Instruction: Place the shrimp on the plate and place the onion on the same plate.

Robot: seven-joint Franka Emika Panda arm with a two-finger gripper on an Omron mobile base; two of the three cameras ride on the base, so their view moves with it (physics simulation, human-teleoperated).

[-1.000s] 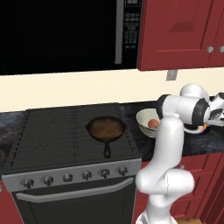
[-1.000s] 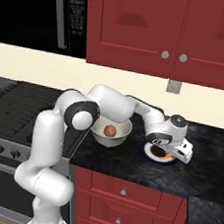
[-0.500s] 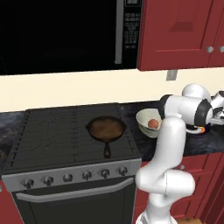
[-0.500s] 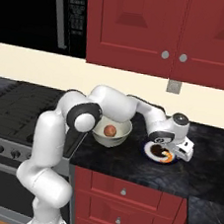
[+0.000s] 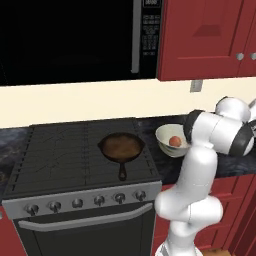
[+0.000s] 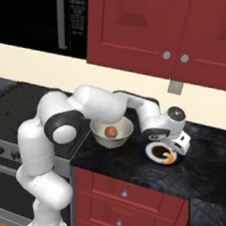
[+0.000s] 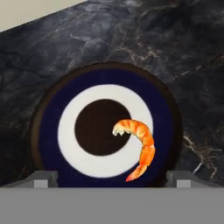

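So the shrimp (image 7: 138, 146) is lying on the plate (image 7: 48, 131), across the white ring toward one rim, and the gripper (image 6: 173, 150) hangs right above it with its fingers spread wide and nothing between them. The plate sits on the dark marble counter (image 6: 205, 171) about midway between its front edge and the wall. The onion (image 6: 111, 131) is in the white bowl (image 6: 112, 141) just beside the stove (image 5: 65, 165). In the left base view the arm blocks the plate, but you get the skillet (image 5: 121, 148) on the stove.
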